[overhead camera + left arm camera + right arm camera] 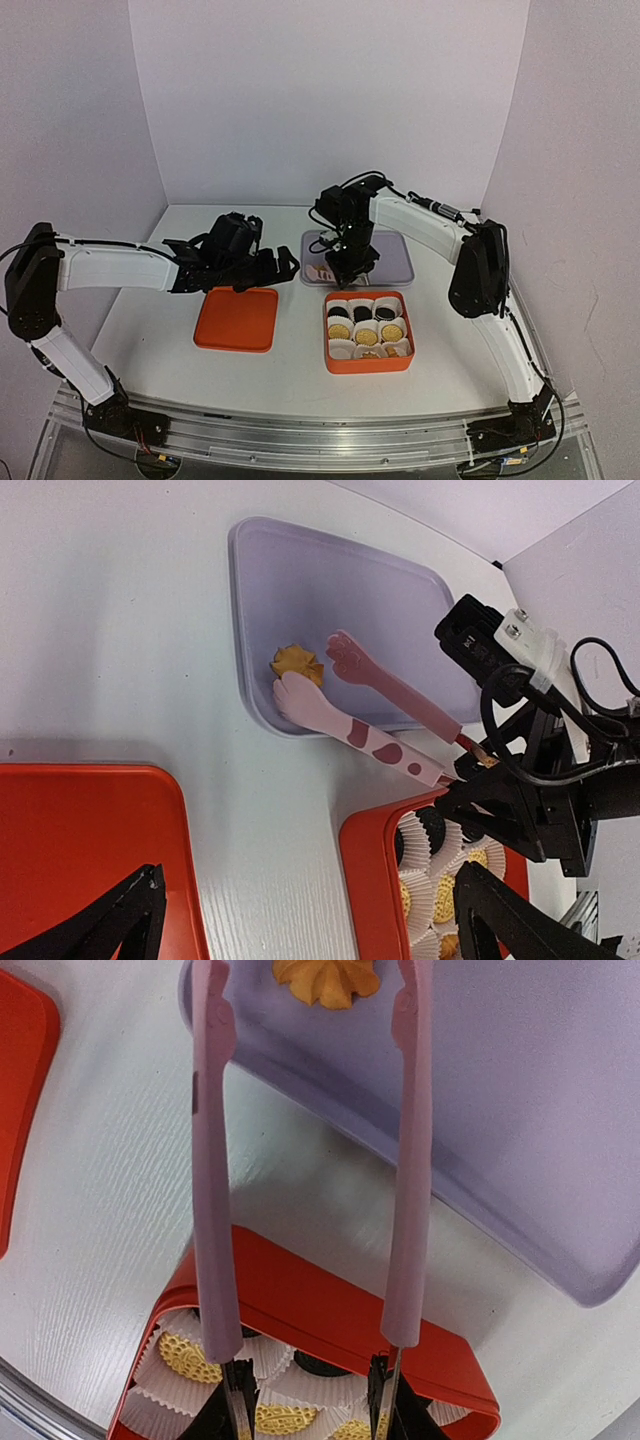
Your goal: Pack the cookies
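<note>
A golden flower-shaped cookie [327, 980] lies near the corner of the lilac tray [520, 1090], also seen in the left wrist view [296, 663]. My right gripper [310, 1400] holds the handle end of pink paw-tipped tongs [212, 1160], whose two arms stand spread either side of that cookie without touching it. The orange box [330, 1305] under the gripper holds golden cookies [187, 1357] and black ones [320, 1365] in white paper cups. My left gripper [310, 930] hangs open and empty above the table between the lid and the box.
An orange lid [236, 318] lies flat left of the orange box [368, 366]. The lilac tray [390, 255] sits just behind the box. The left arm reaches over the lid's far edge, close to the right arm's wrist.
</note>
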You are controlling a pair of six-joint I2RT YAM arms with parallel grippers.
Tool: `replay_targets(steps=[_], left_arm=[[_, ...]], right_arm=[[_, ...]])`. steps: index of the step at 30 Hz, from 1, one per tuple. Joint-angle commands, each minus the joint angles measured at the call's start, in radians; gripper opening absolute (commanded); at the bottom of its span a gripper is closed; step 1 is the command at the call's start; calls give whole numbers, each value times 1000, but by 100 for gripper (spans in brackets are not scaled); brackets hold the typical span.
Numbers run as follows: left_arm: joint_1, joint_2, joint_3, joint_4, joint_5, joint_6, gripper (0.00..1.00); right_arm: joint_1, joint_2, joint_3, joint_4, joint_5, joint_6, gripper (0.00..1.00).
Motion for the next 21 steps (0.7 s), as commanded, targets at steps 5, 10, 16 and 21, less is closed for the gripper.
replay_targets(steps=[5,10,16,21], left_arm=[[2,-65,-37,1,-27,-8,100],[2,-85,-57,3,-34,-17,100],[2,-98,-63,-1,-42,-18,100],[2,-101,-66,-4,-45,-18,100]], right_arm=[[3,48,55,-135,7,-1,35],[-6,68,76,-135,6,7,35],[-10,78,74,-134,-30,14,33],[-12,83,85,-133,-39,16,28]])
